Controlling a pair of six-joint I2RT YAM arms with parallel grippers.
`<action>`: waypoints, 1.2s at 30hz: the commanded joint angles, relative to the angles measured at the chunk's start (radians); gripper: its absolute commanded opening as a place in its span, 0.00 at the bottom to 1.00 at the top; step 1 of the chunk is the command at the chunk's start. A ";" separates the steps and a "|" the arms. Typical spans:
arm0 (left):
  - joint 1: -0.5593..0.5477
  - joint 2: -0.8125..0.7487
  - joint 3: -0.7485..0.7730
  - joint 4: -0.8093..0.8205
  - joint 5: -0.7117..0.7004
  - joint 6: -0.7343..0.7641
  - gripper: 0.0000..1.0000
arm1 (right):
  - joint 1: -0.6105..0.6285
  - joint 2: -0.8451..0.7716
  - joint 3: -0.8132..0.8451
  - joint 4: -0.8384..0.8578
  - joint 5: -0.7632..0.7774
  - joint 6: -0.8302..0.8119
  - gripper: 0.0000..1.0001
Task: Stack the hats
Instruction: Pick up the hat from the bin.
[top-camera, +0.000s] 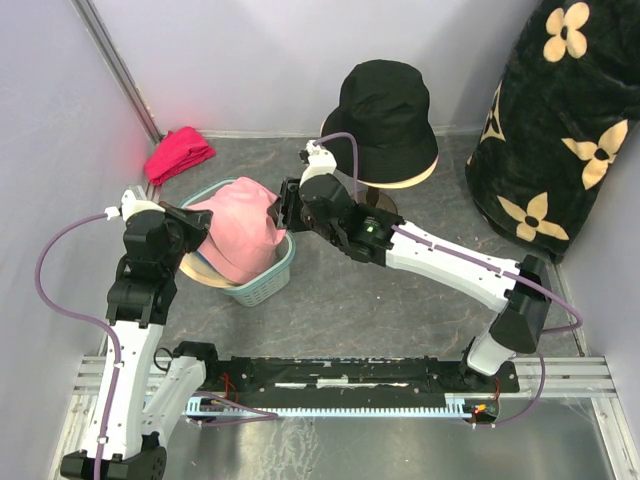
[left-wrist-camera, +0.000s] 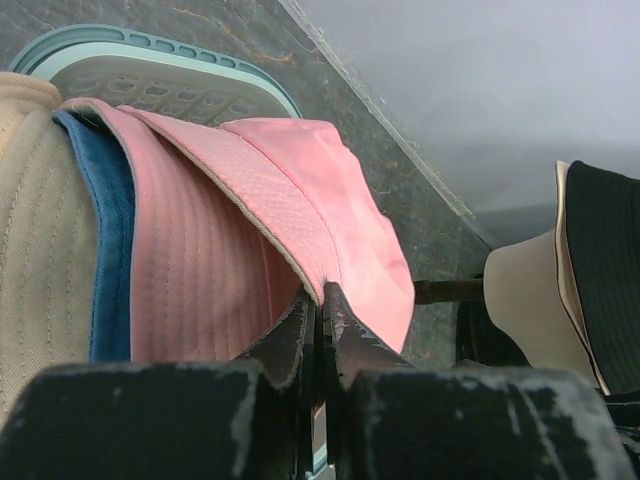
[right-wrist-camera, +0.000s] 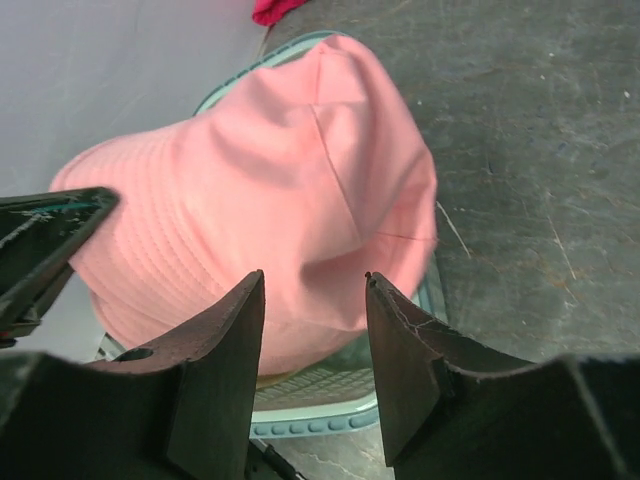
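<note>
A pink hat (top-camera: 240, 235) lies on top of a teal basket (top-camera: 268, 284) at the left. Beneath its brim show a blue hat (left-wrist-camera: 112, 225) and a beige hat (left-wrist-camera: 40, 250). My left gripper (left-wrist-camera: 322, 292) is shut on the edge of the pink hat's brim (left-wrist-camera: 270, 210). At the hat's right side my right gripper (right-wrist-camera: 315, 285) stands open, its fingers just short of the pink crown (right-wrist-camera: 280, 180) with nothing between them. A black hat (top-camera: 385, 115) sits on a cream mannequin head (left-wrist-camera: 525, 290) at the back.
A red cloth bundle (top-camera: 178, 153) lies in the back left corner. A black blanket with cream flowers (top-camera: 560, 120) fills the back right. Walls close in on the left and behind. The basket's rim (right-wrist-camera: 330, 415) lies right under my right fingers.
</note>
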 joint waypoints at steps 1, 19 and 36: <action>0.009 -0.023 0.007 0.084 -0.012 -0.012 0.03 | -0.009 0.050 0.095 0.013 -0.046 -0.022 0.53; 0.009 -0.056 0.004 0.053 -0.001 -0.003 0.03 | -0.045 0.184 0.236 -0.031 -0.078 0.007 0.52; 0.010 -0.057 0.004 0.046 -0.001 -0.006 0.03 | -0.070 0.236 0.250 -0.001 -0.156 0.100 0.47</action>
